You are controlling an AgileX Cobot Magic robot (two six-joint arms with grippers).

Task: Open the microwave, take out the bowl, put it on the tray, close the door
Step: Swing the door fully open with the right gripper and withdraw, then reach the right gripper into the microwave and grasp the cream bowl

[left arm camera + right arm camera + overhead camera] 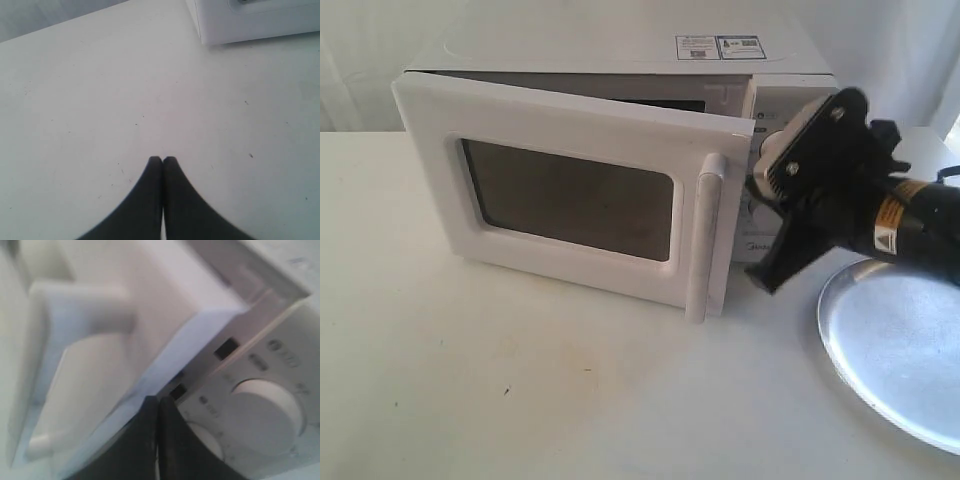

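The white microwave [620, 60] stands at the back of the table. Its door [570, 195] is swung partly open, handle [708, 235] at its free edge. My right gripper [770, 280] is shut, empty, black fingers pointing down just right of the door's edge, in front of the dial panel. In the right wrist view its tips [157, 401] sit at the door's edge [185, 350], beside the two dials [267, 410]. The silver tray [900, 345] lies at the right. My left gripper [162, 160] is shut over bare table. The bowl is hidden.
A white tabletop [520, 380] spreads in front of the microwave. A corner of the microwave [240, 22] shows in the left wrist view. The right arm's black body with a yellow label [895, 225] hangs over the tray's far rim.
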